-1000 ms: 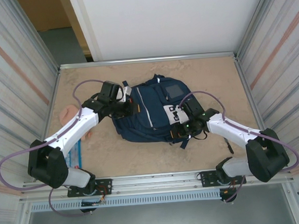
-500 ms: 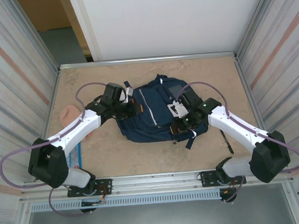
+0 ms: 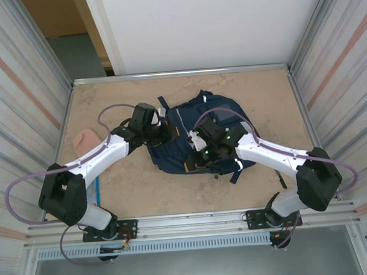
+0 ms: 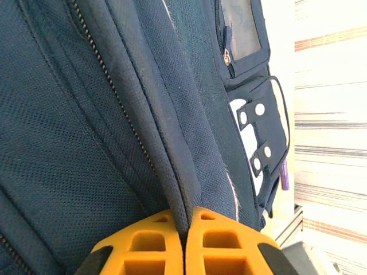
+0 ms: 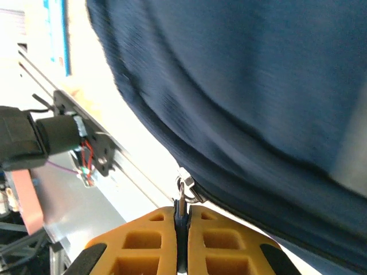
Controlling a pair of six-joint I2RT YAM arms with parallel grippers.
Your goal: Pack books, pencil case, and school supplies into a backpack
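Backpack (image 3: pixel 217 120) lay flat mid-table on the sand-coloured tabletop (image 3: pixel 149 192), front face up. You could not see inside it from any camera, so its contents could not be told. Your left gripper (image 3: pixel 162 132) sat at the pack's left edge; in the left wrist view its orange fingers (image 4: pixel 155 240) were pressed fully together on a raised fold of navy fabric beside a zipper track (image 4: pixel 106 77). Your right gripper (image 3: pixel 198 146) was over the pack's near-middle; in the right wrist view its fingers (image 5: pixel 209 240) were pinched closed on a small metal zipper pull (image 5: pixel 183 192) at the pack's lower seam. Two white buckle patches (image 4: pixel 256 134) and one square front patch (image 4: pixel 241 28) showed on the pack face. Loose supplies all lay outside the pack: one peach-pink lump (image 3: pixel 84 142) left of the pack, just beyond your left forearm; one light-blue oblong (image 3: pixel 98 191) near the front left, partly hidden by the left arm's shoulder; one thin dark pen-like stick (image 3: pixel 281 180) near the front right, partly under the right arm. Count: one backpack, three loose items, two arms, both arms crossing over the pack.
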